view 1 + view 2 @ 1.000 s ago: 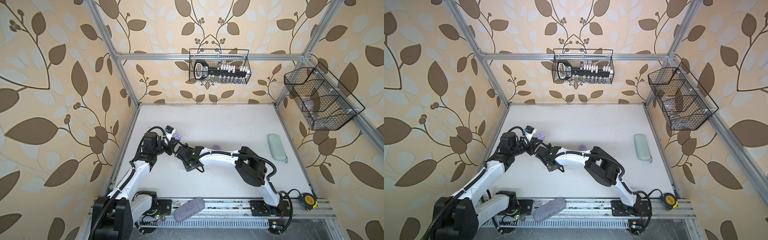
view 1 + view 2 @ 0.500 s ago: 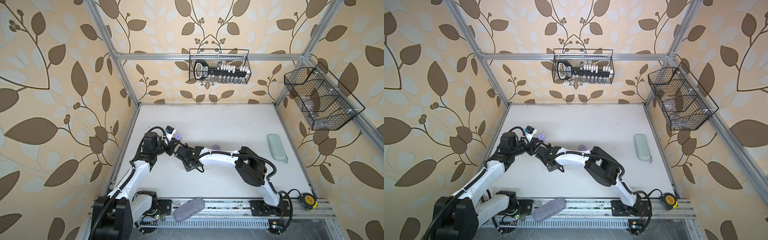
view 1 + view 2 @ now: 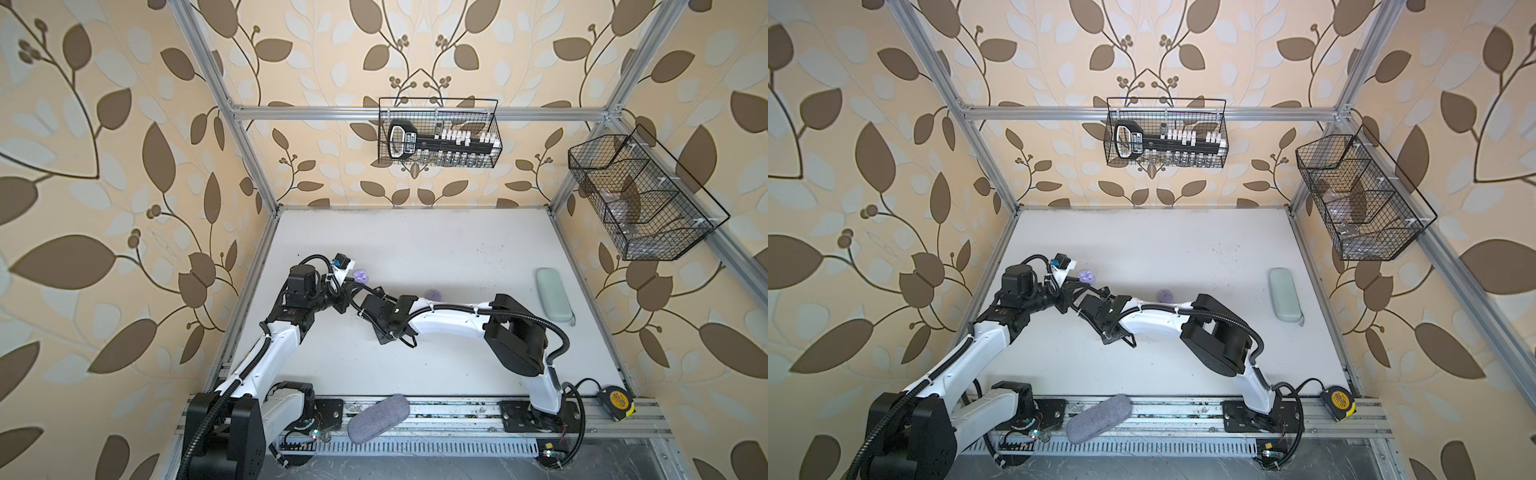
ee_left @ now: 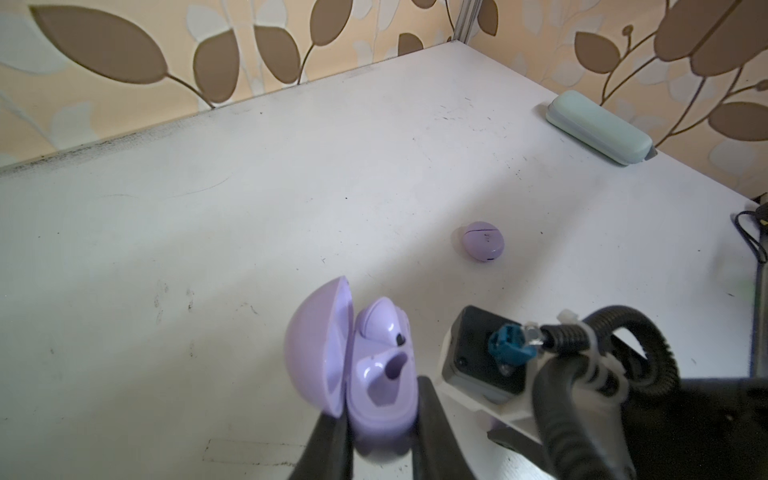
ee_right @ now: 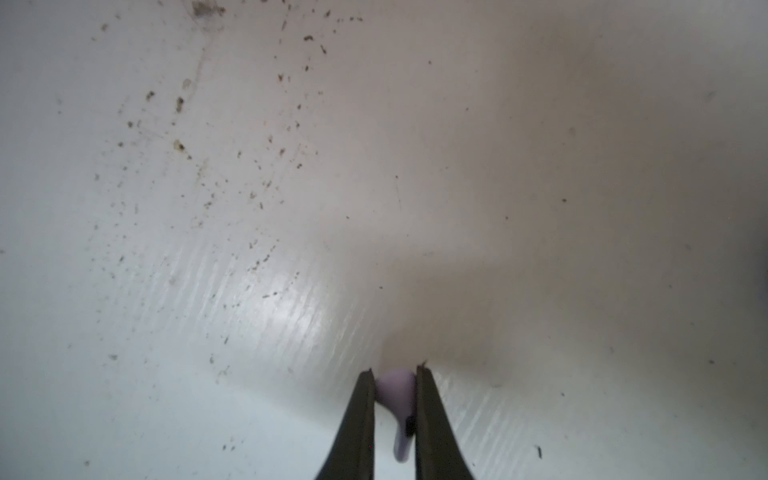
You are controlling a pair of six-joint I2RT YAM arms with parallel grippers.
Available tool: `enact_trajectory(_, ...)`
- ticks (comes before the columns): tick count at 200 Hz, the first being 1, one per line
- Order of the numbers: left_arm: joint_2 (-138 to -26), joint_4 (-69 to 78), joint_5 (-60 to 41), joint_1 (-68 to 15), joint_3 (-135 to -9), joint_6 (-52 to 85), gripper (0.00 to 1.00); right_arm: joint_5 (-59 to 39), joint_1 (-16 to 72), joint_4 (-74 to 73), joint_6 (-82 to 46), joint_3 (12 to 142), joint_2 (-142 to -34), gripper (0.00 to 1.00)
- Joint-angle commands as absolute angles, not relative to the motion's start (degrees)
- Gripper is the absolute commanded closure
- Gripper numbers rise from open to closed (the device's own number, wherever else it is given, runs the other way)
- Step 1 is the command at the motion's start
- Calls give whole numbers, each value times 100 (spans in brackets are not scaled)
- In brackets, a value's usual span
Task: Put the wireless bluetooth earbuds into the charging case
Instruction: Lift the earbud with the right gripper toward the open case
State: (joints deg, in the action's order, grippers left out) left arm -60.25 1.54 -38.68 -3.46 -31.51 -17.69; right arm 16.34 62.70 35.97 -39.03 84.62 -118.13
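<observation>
Our right pincer point(image 5: 395, 372) clamps the light, likely slippery earbud point(image 5: 397, 388) by its head, between the tips; our left pincer point(image 4: 378, 405) grips the open case point(image 4: 386, 374).

I count two tiny pale-lavender plastic earbuds point(image 4: 380, 323) point(image 5: 397, 390), two round lavender plastic charging cases point(image 4: 374, 409) point(image 4: 483, 241), two oblong glasses cases, one mint-green point(image 3: 555, 295) and one grey fabric point(image 3: 378, 417), two black wire baskets point(image 3: 440, 162) point(image 3: 648, 245), and one yellow tape measure point(image 3: 618, 405).

Glossy lavender plastic charging case point(image 4: 374, 411), scuffed white tabletop point(image 4: 291, 187) (speckled), grey cloth pouch point(image 3: 378, 417)
</observation>
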Motion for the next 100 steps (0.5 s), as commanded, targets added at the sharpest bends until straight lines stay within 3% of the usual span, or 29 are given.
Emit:
enact_trajectory(1,-6068,234,-4311,-433,-3129,-1863,95,1808,6192,3325,-4126,8131,-11384,88)
enact_trajectory(48,-6167,51,-5050,-583,-3171,-1973,95,2091,6028,3070,-4384,7487,-10861,89)
enact_trajectory(100,-6163,-152,-5064,-1063,-3085,-2369,95,2483,5978,2573,-4673,6688,-10075,89)
